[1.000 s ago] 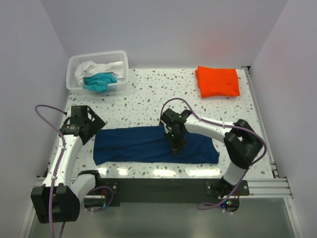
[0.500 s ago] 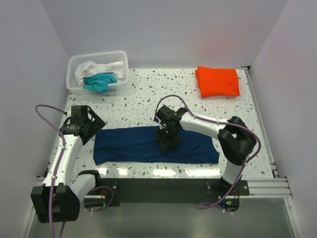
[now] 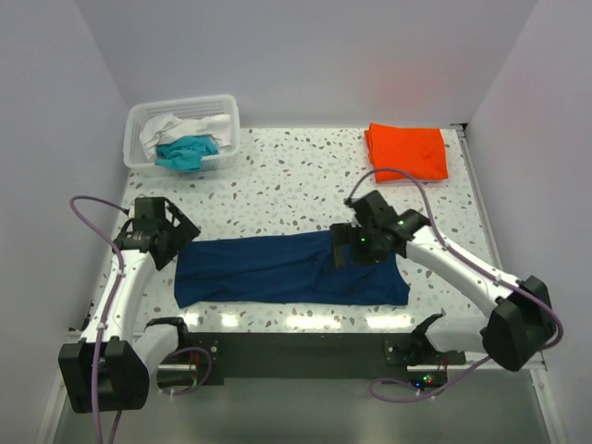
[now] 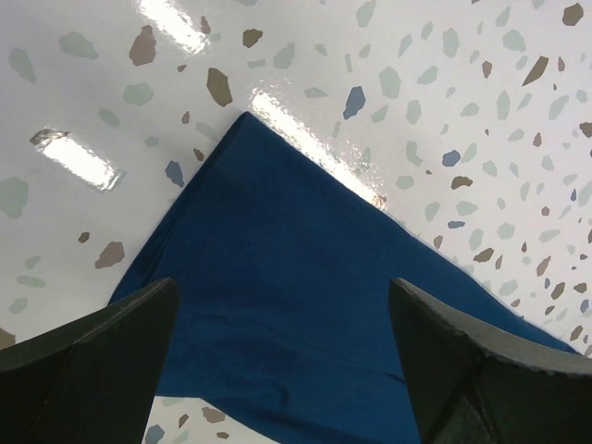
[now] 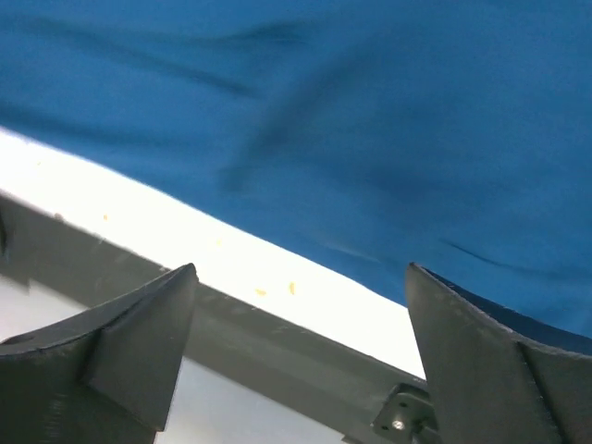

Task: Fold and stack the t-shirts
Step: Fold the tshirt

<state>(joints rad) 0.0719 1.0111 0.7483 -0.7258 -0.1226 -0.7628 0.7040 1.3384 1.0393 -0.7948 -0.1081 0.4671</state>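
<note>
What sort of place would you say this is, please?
Probably a robotics lab test cell: plain walls box in a speckled table, the left arm and right arm are bolted at its near edge, and a basket holds t-shirts.

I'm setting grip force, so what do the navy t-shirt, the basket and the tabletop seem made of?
Navy t-shirt: soft matte cloth, lying limp with shallow creases. Basket: white plastic, probably, with moulded slats. Tabletop: hard, glossy, terrazzo-look speckle, perhaps laminate; it mirrors the lights.
</note>
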